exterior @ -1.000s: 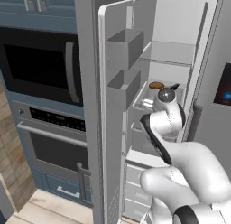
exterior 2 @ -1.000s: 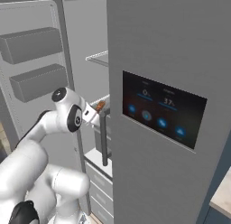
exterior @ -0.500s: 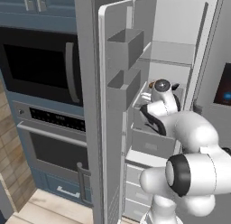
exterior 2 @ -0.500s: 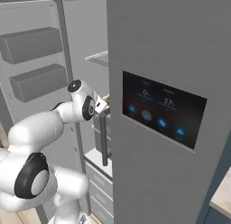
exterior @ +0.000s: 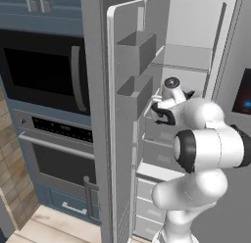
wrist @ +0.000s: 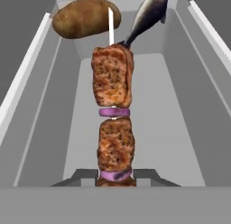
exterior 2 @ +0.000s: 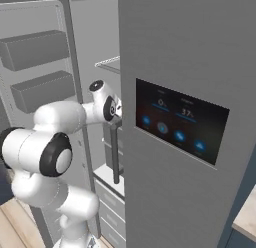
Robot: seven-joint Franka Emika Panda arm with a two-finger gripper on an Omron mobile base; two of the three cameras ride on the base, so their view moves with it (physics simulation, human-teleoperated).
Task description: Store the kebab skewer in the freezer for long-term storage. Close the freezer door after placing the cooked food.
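Note:
In the hand view my gripper point(wrist: 115, 178) is shut on the lower end of the kebab skewer point(wrist: 113, 105). The stick carries browned meat chunks with purple slices between them and points straight ahead. It hangs above a white shelf inside the freezer point(exterior: 196, 51). My arm reaches in past the open freezer door point(exterior: 115, 139), with the wrist point(exterior: 171, 85) inside the compartment. In the right base view the wrist point(exterior 2: 107, 108) sits just behind the edge of the neighbouring door.
A round tan lump point(wrist: 85, 17) and a dark fish point(wrist: 146, 15) lie at the back of the shelf. Bins point(exterior: 135, 53) line the door's inner face. A black-glass microwave point(exterior: 39, 65) and oven point(exterior: 54, 158) stand to the left. The touch-display door point(exterior 2: 180, 127) stands to the right.
My arm has pushed forward into the freezer, carrying the skewer in over the shelf. The elbow has swung up in front of the base cameras.

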